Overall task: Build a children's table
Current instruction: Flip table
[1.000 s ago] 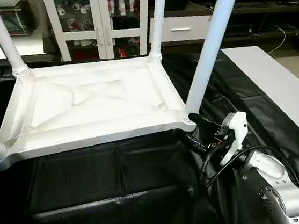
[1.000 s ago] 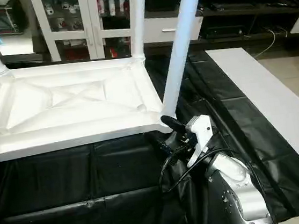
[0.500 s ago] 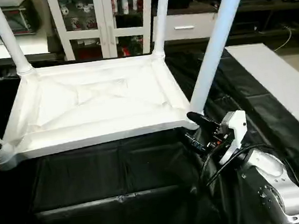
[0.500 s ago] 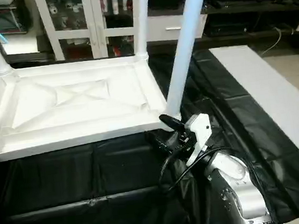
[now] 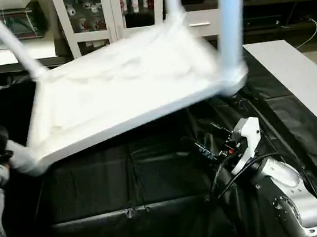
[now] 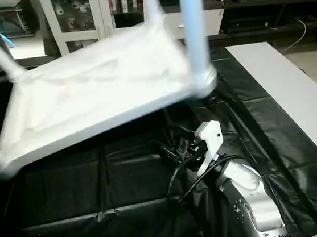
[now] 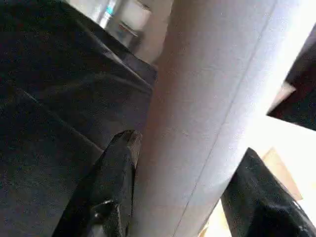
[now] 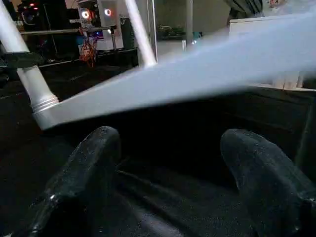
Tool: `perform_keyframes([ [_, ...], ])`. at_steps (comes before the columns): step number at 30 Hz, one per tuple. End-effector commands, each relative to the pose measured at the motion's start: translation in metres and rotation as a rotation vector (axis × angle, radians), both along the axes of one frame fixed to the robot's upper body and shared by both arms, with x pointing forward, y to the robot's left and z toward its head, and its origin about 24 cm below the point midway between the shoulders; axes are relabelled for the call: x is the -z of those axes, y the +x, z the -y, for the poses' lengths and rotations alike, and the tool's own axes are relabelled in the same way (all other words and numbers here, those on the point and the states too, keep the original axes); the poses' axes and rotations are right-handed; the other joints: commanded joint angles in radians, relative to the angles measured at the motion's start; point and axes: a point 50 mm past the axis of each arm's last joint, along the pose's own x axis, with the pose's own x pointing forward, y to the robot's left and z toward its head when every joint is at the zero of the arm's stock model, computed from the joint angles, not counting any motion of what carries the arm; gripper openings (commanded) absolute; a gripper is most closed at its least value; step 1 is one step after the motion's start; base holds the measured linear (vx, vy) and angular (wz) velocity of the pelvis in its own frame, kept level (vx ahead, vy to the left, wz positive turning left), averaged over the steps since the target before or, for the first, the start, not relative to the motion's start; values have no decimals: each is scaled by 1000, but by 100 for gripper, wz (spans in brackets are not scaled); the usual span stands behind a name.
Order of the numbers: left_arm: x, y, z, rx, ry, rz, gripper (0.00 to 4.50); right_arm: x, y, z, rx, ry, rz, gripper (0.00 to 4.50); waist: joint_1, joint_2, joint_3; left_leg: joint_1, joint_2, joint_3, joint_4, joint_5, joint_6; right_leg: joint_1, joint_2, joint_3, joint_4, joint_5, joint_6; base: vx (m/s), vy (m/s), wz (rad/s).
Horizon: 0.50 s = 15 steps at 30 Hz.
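The children's table [image 5: 127,93] is upside down and tilted, its near right corner raised off the black cloth and its near left corner lowest. White tube legs stand in its corner sockets, among them the near right leg [image 5: 230,19] and the far left leg [image 5: 6,38]. My left gripper [image 5: 0,147] is shut on the near left leg [image 7: 212,98] close to its socket, one black finger [image 7: 111,187] on each side of the tube. My right gripper [image 5: 204,142] stands open under the raised right edge, with nothing between its fingers [image 8: 89,163].
A black cloth [image 5: 125,179] covers the work surface. A white flat board [image 5: 296,74] lies along the right. A white glass-door cabinet [image 5: 112,9] and shelves stand behind the table.
The table has tipped: its near right corner rose up and away from my right gripper, which stayed in place and open. My left gripper kept hold of the near left leg.
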Motion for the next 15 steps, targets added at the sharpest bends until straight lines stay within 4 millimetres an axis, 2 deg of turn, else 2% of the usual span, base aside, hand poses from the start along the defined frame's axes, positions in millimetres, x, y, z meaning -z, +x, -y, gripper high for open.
perform_keyframes([
  [1, 22, 5, 28, 179, -194, 14, 210, -3, 3, 4, 14, -13, 17, 364, -8, -6, -52, 21, 10, 3, -74, -203, 18, 20, -25, 16, -66, -113, -166, 0, 0, 0],
  [2, 27, 4, 31, 185, -202, -7, 210, -4, 3, 5, 16, -13, 18, 364, -9, -10, -51, 19, 11, 3, -76, -209, 18, 21, -26, 16, -68, -132, -159, 0, 0, 0],
  [3, 30, 3, 33, 189, -205, -30, 210, -4, 3, 5, 17, -14, 19, 364, -9, -8, -50, 19, 11, 3, -77, -218, 17, 20, -26, 16, -70, -152, -152, 0, 0, 0],
  [8, 41, 2, 39, 171, -264, -94, 210, -7, 5, 6, 18, -18, 29, 364, -14, -13, -49, 19, 11, 2, -78, -236, 13, 20, -27, 17, -75, -192, -124, 0, 0, 0],
  [9, 48, -1, 43, 164, -277, -138, 210, -11, 8, 7, 29, -18, 46, 364, -15, -16, -48, 18, 11, 2, -78, -236, 14, 20, -27, 17, -75, -202, -120, 0, 0, 0],
  [15, 66, -8, 50, 87, -317, -226, 210, -23, 15, 8, 46, -2, 80, 364, -27, -22, -44, 15, 7, 3, -80, -281, 10, 16, -27, 17, -88, -316, -84, 0, 0, 0],
])
